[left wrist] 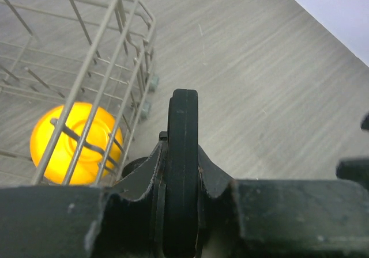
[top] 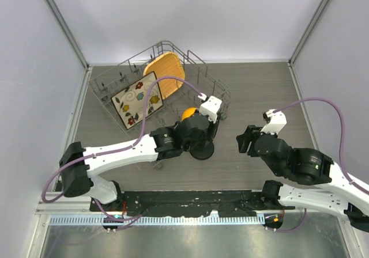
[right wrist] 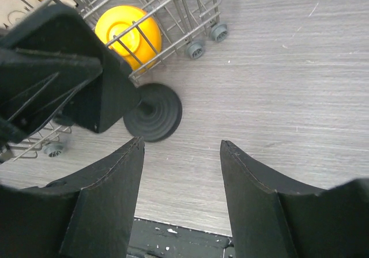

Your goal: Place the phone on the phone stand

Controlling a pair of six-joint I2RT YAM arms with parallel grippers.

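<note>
My left gripper (left wrist: 182,147) is shut on the phone (left wrist: 183,114), a thin black slab seen edge-on and standing upright between the fingers. In the top view the left gripper (top: 202,132) hangs just above the phone stand (top: 203,151), whose round disc base shows below it. The phone itself is hidden there by the gripper. The right wrist view shows the stand's ribbed disc base (right wrist: 153,113) with the left gripper over its stem. The holder head is hidden. My right gripper (right wrist: 181,151) is open and empty, to the right of the stand (top: 244,140).
A wire dish rack (top: 214,84) stands at the back left, right behind the stand. It holds a floral square plate (top: 136,101), a tan plate (top: 165,74) and a yellow bowl (left wrist: 75,143). The rack's feet (right wrist: 196,49) are close to the stand.
</note>
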